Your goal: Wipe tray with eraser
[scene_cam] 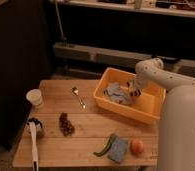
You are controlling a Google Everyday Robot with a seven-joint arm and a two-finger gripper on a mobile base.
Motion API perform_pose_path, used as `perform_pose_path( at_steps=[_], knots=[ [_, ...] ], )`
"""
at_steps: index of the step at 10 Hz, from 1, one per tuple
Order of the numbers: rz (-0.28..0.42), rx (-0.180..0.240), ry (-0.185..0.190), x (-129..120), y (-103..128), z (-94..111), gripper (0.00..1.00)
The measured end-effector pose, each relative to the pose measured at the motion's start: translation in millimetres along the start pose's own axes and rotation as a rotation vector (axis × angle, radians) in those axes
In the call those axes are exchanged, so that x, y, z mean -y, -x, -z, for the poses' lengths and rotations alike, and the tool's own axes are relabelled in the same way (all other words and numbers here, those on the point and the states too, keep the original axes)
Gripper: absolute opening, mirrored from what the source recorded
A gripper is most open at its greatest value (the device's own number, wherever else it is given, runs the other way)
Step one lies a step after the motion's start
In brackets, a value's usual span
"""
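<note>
A pale wooden table (91,127) stands before dark shelving (116,55). The yellow plastic tray (122,111) sits at its far right corner. The gripper (136,91) hangs inside the tray beside a crumpled grey cloth (117,93); whether it grips anything, I cannot tell. Left of the tray lies a metal spoon (79,96). In front of the tray, a blue sponge (118,149) and an orange fruit (137,146) sit near the table's edge.

You can read no text, label or number here: none on the tray (122,111) around the gripper (136,92), none on the cup (35,97) well apart from it.
</note>
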State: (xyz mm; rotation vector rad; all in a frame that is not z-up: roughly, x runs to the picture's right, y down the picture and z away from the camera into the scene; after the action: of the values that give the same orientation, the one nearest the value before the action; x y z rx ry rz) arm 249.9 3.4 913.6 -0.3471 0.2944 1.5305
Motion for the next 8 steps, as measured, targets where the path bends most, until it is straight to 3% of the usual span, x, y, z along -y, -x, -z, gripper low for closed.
perform_pose_path(
  at_steps=[4, 8],
  knots=[
    [0.080, 0.004, 0.162, -40.2, -24.2, 13.1, 0.00],
    [0.166, -0.051, 0.295, -68.7, -74.7, 31.1, 0.00]
  ],
)
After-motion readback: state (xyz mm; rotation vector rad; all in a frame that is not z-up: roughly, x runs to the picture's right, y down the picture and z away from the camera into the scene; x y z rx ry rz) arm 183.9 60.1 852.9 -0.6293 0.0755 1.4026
